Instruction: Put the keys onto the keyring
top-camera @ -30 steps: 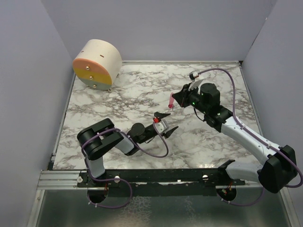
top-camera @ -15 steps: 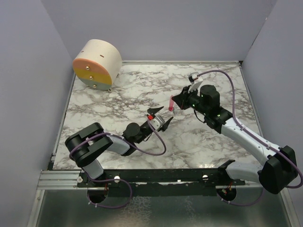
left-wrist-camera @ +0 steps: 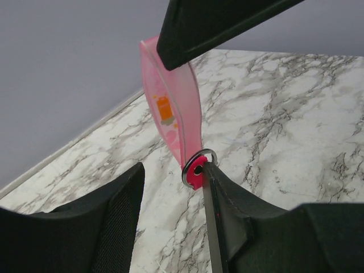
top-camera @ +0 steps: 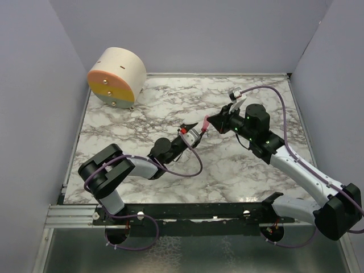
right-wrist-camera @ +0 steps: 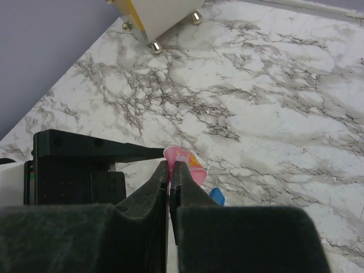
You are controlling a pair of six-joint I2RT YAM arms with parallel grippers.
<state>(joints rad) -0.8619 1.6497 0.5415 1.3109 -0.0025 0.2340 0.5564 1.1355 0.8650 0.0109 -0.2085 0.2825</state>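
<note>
My right gripper is shut on the upper part of the pink key and holds it above the marble table. In the left wrist view the key hangs down to a red end with a hole, and the thin metal ring lies around that end. My left gripper has its jaws partly open, and the ring and red end touch the tip of its right finger. The blue tag shows just below the key in the right wrist view.
A round wooden box with an orange and yellow face stands at the far left corner; its feet show in the right wrist view. Grey walls close the table on three sides.
My left gripper has moved away from the near edge up to the key and now touches the ring at its red end. My right gripper has shifted slightly, still holding the key.
</note>
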